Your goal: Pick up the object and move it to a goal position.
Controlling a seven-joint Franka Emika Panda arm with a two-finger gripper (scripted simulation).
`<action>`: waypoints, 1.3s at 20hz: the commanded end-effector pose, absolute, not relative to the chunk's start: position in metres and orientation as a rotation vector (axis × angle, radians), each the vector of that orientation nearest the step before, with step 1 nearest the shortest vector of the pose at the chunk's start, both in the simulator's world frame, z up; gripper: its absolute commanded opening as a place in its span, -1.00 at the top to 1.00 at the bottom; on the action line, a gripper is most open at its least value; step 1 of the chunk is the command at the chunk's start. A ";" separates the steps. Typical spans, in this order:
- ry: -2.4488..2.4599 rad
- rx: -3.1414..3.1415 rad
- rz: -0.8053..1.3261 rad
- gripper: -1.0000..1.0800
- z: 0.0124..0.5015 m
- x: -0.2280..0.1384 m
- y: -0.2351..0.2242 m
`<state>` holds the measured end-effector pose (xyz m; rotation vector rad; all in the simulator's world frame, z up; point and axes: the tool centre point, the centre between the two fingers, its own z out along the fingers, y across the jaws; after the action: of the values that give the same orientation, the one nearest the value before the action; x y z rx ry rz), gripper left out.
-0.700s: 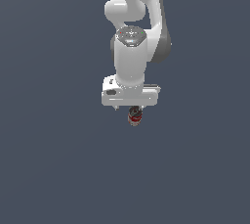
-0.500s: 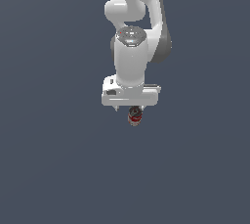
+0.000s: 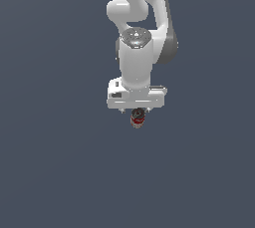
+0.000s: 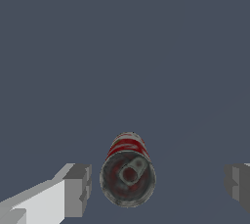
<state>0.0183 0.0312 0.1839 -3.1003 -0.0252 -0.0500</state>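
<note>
The can [image 4: 128,175] stands upright between the two fingers of the gripper [image 4: 158,186], which is spread wide: in the wrist view one grey pad [image 4: 78,190] sits just beside the can's side with a narrow gap, while the other pad [image 4: 238,186] is well apart from it, so neither one touches it. The can is a small cylinder with a red-and-white label around its wall and a dark, dull metallic top carrying a pull-tab ring near its middle; it is clearly narrower than the gap it sits in. In the exterior view the white arm [image 3: 142,38] hangs straight down over the flat dark grey-blue surface [image 3: 55,172], and the can [image 3: 137,117] peeks out just below the gripper's [image 3: 136,110] white body. No edge or corner of the surface shows in either view.
</note>
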 end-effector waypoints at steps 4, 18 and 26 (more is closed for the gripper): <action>0.011 -3.101 -0.048 -0.92 0.182 0.017 0.032; 0.368 -3.088 -0.026 -0.92 0.164 0.004 0.039; 0.675 -3.047 -0.012 -0.92 0.150 -0.007 0.044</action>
<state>-0.0052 0.0433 0.1526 -3.0573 0.6150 -0.0140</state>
